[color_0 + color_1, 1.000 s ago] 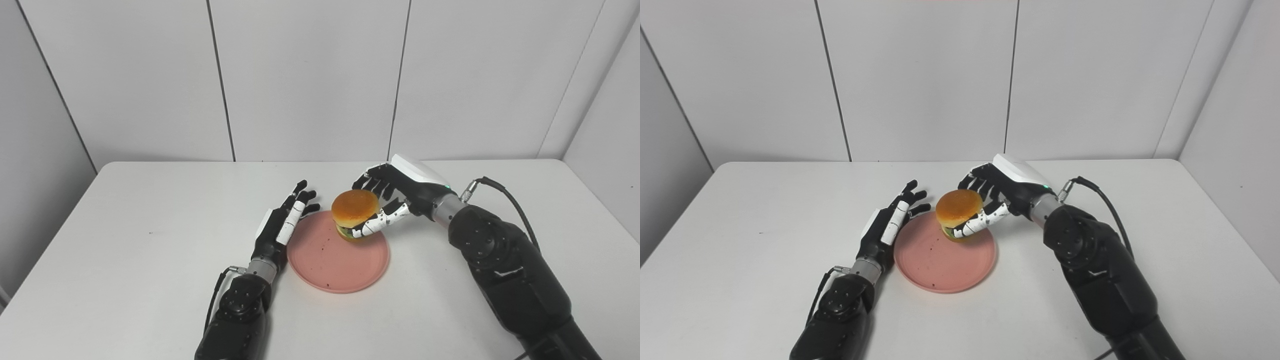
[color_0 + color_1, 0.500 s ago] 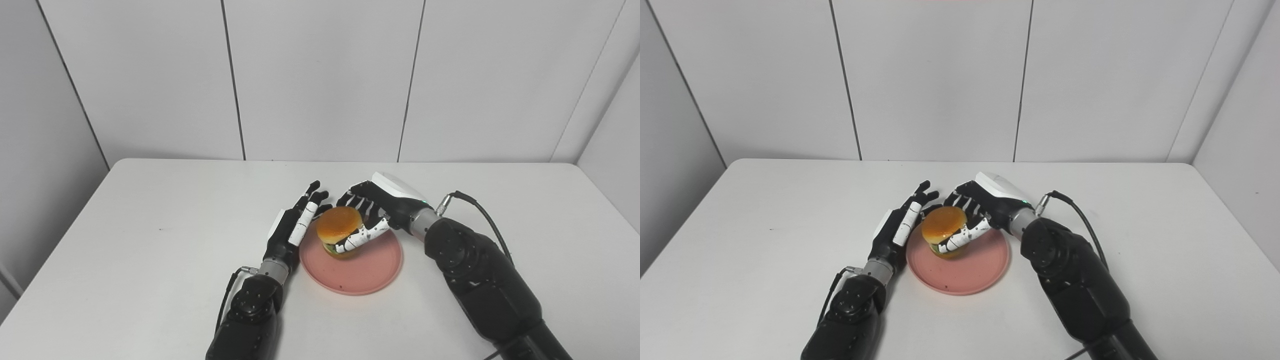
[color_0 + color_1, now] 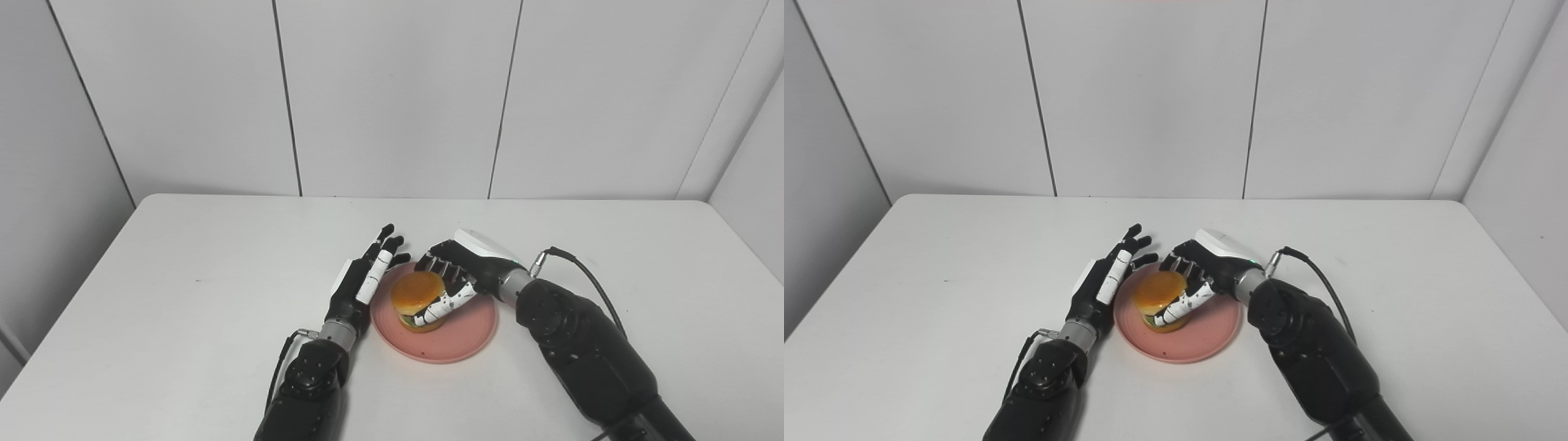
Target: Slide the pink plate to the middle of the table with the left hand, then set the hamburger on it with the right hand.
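The pink plate (image 3: pixel 456 334) lies near the middle of the white table. On its left half sits the hamburger (image 3: pixel 416 294), with an orange bun and green filling. My right hand (image 3: pixel 456 282) is shut on the hamburger, fingers behind it and thumb across its front. The bun's underside rests on the plate, below the thumb. My left hand (image 3: pixel 364 282) stands open on edge against the plate's left rim, fingers stretched forward, holding nothing.
The white table (image 3: pixel 184 294) runs to grey wall panels at the back. A black cable (image 3: pixel 582 275) loops off my right wrist. A small dark speck (image 3: pixel 196 281) marks the table at left.
My right hand has carried the hamburger leftward and down onto the plate. The left hand has stayed by the rim. The camera shifted during the first half second.
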You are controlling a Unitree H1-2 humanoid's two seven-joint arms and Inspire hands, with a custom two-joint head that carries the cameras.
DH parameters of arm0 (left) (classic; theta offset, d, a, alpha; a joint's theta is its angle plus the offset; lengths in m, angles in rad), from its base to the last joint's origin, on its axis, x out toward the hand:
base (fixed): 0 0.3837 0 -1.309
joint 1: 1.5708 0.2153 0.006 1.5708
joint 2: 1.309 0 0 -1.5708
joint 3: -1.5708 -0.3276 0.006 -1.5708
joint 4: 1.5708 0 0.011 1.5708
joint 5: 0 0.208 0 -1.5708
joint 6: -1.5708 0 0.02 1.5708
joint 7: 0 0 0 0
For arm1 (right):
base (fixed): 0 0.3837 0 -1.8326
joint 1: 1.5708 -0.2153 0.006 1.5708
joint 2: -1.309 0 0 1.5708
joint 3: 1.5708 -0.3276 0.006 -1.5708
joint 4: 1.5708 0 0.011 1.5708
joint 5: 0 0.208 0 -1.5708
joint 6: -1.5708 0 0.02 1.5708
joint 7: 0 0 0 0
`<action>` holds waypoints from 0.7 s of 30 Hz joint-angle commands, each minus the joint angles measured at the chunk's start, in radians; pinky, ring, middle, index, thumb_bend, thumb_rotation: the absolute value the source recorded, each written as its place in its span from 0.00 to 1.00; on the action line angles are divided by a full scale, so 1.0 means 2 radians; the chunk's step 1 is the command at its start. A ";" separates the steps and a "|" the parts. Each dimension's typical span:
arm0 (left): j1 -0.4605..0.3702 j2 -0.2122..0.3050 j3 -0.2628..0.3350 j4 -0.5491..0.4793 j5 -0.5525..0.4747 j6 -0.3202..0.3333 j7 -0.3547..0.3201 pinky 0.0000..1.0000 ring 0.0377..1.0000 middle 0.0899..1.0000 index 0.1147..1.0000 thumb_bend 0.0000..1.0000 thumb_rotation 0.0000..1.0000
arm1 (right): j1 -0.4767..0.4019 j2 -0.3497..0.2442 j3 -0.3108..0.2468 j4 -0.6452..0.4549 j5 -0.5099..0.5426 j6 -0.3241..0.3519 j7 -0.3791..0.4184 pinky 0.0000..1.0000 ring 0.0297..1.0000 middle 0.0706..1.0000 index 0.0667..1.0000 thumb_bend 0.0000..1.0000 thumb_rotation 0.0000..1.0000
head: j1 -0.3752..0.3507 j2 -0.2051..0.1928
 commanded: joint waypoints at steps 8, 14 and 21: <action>0.026 0.001 -0.004 0.009 0.003 -0.002 0.002 0.79 0.83 0.89 0.93 0.80 0.89 | -0.022 -0.016 0.017 0.004 -0.015 -0.038 -0.018 0.46 0.51 0.53 0.58 0.88 0.36 | -0.002 0.002; 0.024 0.001 -0.005 0.013 0.005 -0.002 0.003 0.77 0.84 0.89 0.93 0.82 0.89 | -0.017 -0.028 0.030 -0.007 -0.040 -0.044 -0.026 0.63 0.66 0.68 0.72 0.97 0.42 | -0.003 0.002; 0.023 0.003 -0.005 0.012 0.004 -0.003 0.001 0.76 0.83 0.88 0.92 0.79 0.90 | -0.014 -0.048 0.050 -0.038 -0.085 -0.052 -0.024 1.00 0.99 0.96 0.89 1.00 0.49 | -0.005 0.002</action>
